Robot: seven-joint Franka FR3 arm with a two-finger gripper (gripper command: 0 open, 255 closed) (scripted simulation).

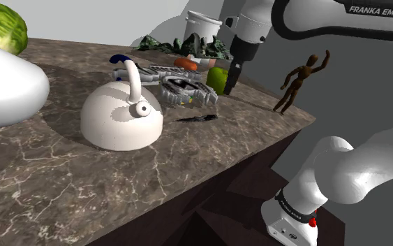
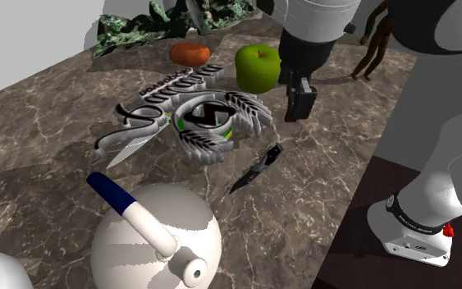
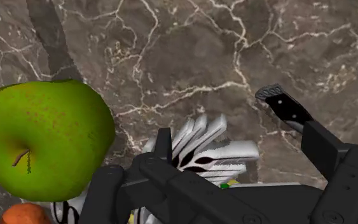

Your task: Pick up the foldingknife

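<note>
Moderate even light; soft shadows on marble counter (image 1: pixel 209 150) beside kettle (image 1: pixel 121 115); textures crisp throughout.

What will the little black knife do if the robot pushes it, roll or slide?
The knife lies flat and slim, so it probably won't roll; a push would likely slide it across the smooth counter. It looks small and rigid, so probably light. Lying so low, it may be hard for the open gripper to pinch.

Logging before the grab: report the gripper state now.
Gripper: open, fingers apart, holding nothing. The folding knife lies untouched below it.
</note>
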